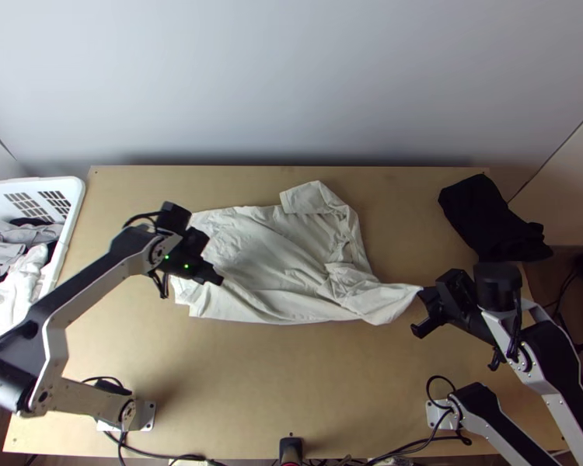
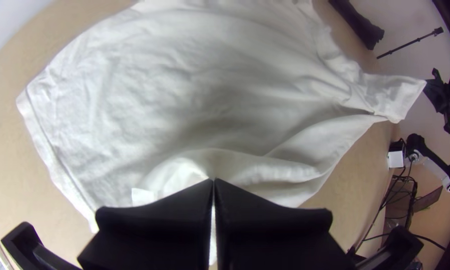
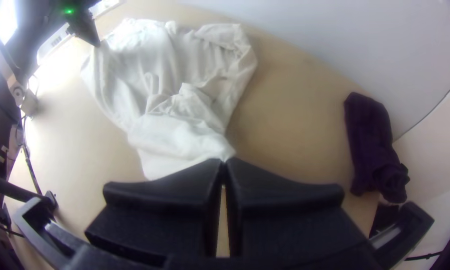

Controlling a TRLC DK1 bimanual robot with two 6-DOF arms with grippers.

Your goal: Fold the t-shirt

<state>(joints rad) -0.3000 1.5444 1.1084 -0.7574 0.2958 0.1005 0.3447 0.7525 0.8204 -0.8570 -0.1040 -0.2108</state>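
On the table, the t-shirt is laid mostly spread but rumpled, well up from the table's near edge. Its long axis is set roughly along the table, with the hem toward the table's left end and both sleeves toward its right half. The laundry basket is placed by the table's left end, and a black cloth is heaped at the table's far right corner.

The left gripper is clenched on the shirt's side nearest the table's near edge, close to the hem; a small ridge is raised there. The tip of the near sleeve is pinched by the right gripper.

The two grips are thus lined up along the long axis, and the body is spread from that line toward the table's far edge, where the far sleeve is angled out. A lift to stretch and spread the shirt seems intended: both grips would need to be lifted together and drawn apart. If one were led ahead, the shirt could be skewed.
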